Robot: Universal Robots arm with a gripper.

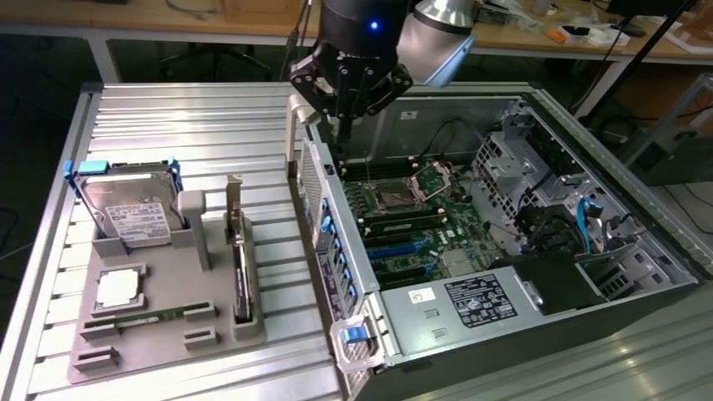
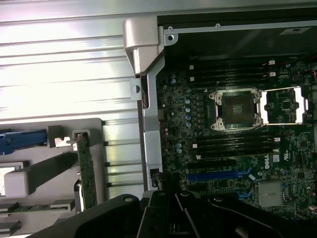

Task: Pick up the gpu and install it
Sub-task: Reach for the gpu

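Note:
The gpu (image 1: 237, 255) is a thin dark card standing on edge in a slot of the grey holder (image 1: 167, 334) on the table, at the exterior view's left of the open computer case (image 1: 624, 251). In the wrist view the gpu (image 2: 87, 173) stands in that holder beside the case wall. My gripper (image 1: 341, 125) hangs above the case's wall, at the far end of the motherboard (image 1: 407, 217), well away from the gpu and with nothing in it. The gripper's dark body (image 2: 171, 213) shows below the blue card slot (image 2: 223, 174) in the wrist view.
On the holder there are also a silver hard drive (image 1: 132, 209) in a blue bracket, a processor chip (image 1: 117, 288) and a green memory stick (image 1: 145, 317). The case's upright side wall (image 1: 323, 225) stands between holder and motherboard. Cables and drive cages (image 1: 557, 209) crowd the case's far side.

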